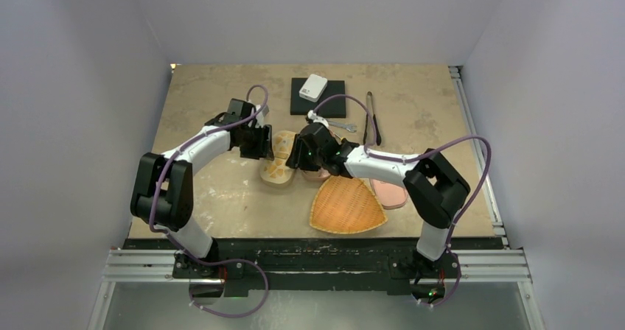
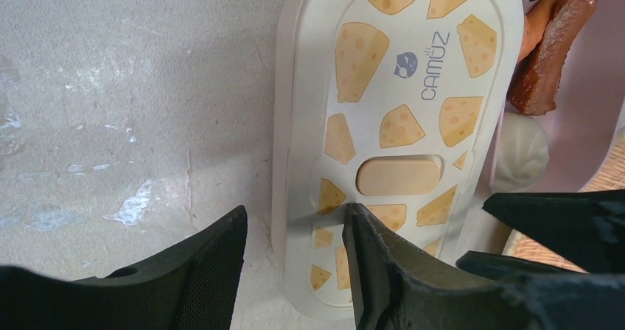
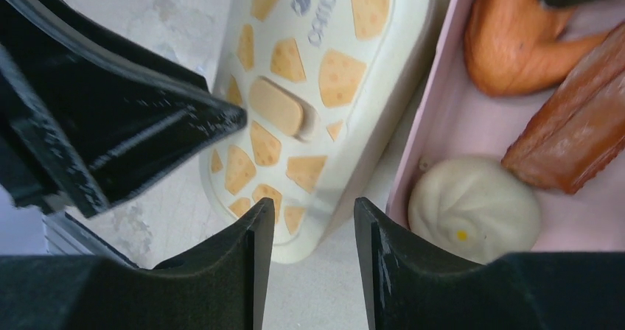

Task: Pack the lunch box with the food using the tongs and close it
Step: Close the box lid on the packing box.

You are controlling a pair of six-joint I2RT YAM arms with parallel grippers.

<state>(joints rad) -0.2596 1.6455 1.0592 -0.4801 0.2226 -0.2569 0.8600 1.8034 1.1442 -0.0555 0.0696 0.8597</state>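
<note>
Scuffed tan tabletop [image 1: 214,102] between plain white walls carries everything. A bun [image 3: 472,208], a sausage [image 3: 575,135] and an orange piece [image 3: 516,39] lie in the pink lunch box [image 3: 449,135]. Packing therefore looks done or nearly so, and the step in hand seems to be handling a second [image 2: 398,87], cheese-printed box. The printed box lies flat on the table just beside the pink one, at the centre of the overhead view. The tongs [image 1: 372,116] lie well apart at that view's upper right, held by neither arm.

The left gripper [image 2: 295,212] stands partly open astride the printed box's long edge, one finger over the printed top and the other over bare table. Whether either finger touches, I cannot tell. The right gripper [image 3: 313,206] hangs with its jaws moderately apart and nothing between them, above the printed box's rounded end and the lunch box wall.

To do this well, the outer finger should get well down the side before closing, because the printed box is deep. Its surface looks like smooth, hard plastic and is probably slippery. Lift it level, with the right gripper perhaps steadying the box.

The second box is a cream oblong printed with yellow cheese wedges, and a tan oval tab [image 2: 398,175] sits in a recess. The bun is matte with a pleated top, and the sausage is glossy brown.
</note>
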